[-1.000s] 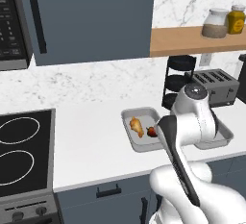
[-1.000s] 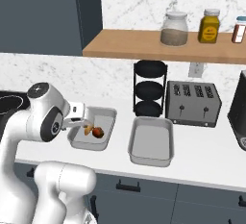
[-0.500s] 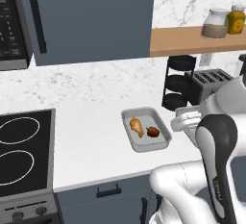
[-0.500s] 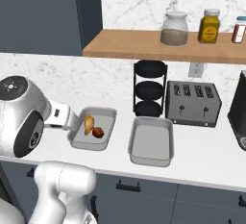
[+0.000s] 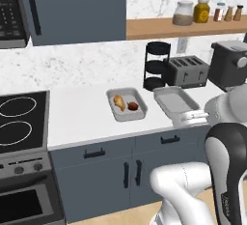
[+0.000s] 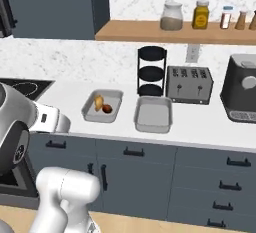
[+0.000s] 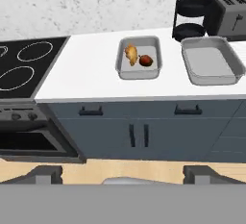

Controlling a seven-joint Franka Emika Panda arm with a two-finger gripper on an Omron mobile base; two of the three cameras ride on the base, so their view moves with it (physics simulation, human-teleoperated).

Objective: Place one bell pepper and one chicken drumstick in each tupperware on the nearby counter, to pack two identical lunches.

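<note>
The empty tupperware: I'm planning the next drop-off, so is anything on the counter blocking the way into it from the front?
Nothing visible does. The empty tupperware sits near the counter front edge, open on top. The filled tupperware lies apart beside it; the tiered rack and toaster stand behind.

Base views flank counter (image 5: 82,108) (hand view frontal)
</note>
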